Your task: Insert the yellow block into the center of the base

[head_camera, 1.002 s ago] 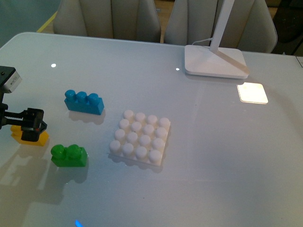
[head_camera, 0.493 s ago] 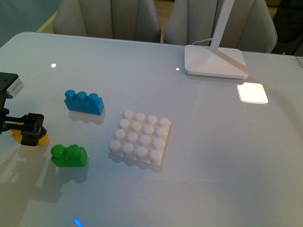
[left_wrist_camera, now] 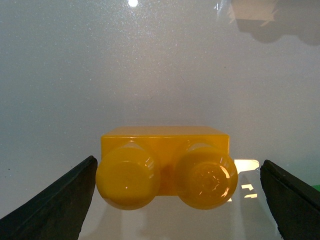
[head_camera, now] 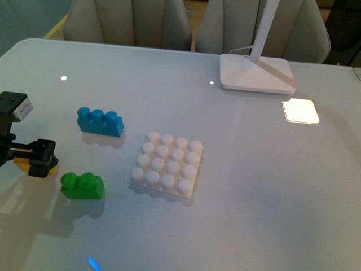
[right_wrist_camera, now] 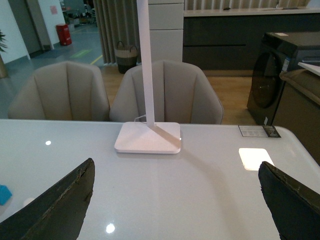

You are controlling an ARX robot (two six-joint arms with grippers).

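Pale grey tabletop (head_camera: 265,186) with beige chairs (head_camera: 130,22) behind it along the top of the front view, and a white lamp foot (head_camera: 256,73) at the upper right. At the far left edge the left gripper (head_camera: 39,159) sits low over the yellow block (left_wrist_camera: 165,165), which rests on the table. In the left wrist view its jaws are apart, one dark finger at each lower corner with a clear gap to the block only on the right, so nothing is clamped yet. The right gripper (right_wrist_camera: 175,210) has its jaws wide apart too, looking only at the lamp and chairs. The studded white base (head_camera: 167,164) lies in the middle of the front view, well apart from the block, with a green brick (head_camera: 82,186) at the lower left and a blue brick (head_camera: 100,121) above it, both between block and base. I'd say this is the grasping step: the jaws need to close squarely on the block's sides, then lift it clear of the green brick on the way to the base's middle studs
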